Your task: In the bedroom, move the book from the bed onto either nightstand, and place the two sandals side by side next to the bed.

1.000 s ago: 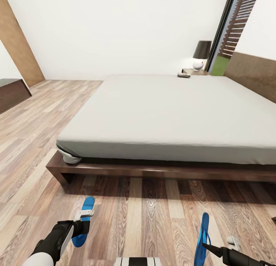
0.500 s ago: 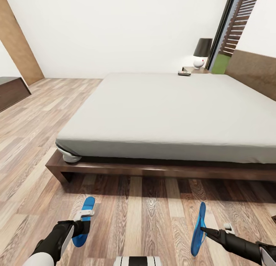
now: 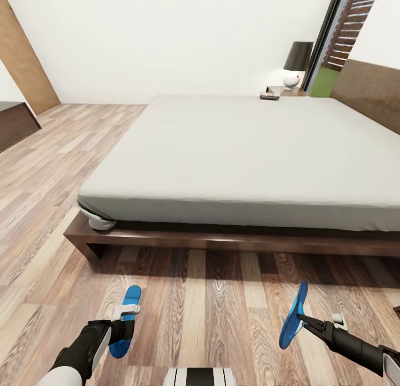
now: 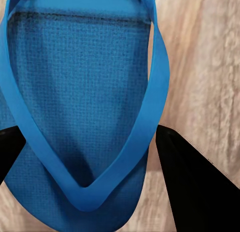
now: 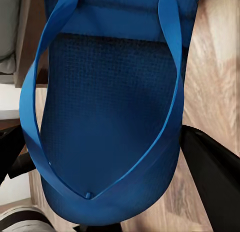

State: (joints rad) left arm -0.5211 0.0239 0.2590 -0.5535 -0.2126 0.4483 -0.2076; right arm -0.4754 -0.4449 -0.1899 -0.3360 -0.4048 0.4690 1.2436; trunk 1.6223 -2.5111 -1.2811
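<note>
Both sandals carried: left gripper clamps left sandal, right gripper clamps right sandal, now raised and tilted on edge; book already near nightstand, upper right.

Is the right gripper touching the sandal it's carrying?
Touching. In the head view the right gripper meets the edge of the tilted right sandal, held up off the floor; the right wrist view shows dark jaws flanking the sole.

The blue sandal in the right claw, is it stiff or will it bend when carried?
The sandal is thin and flat, probably light foam that bends a little. In the right claw it hangs on edge, so it may swing. Its straps look thin, likely floppy.
</note>
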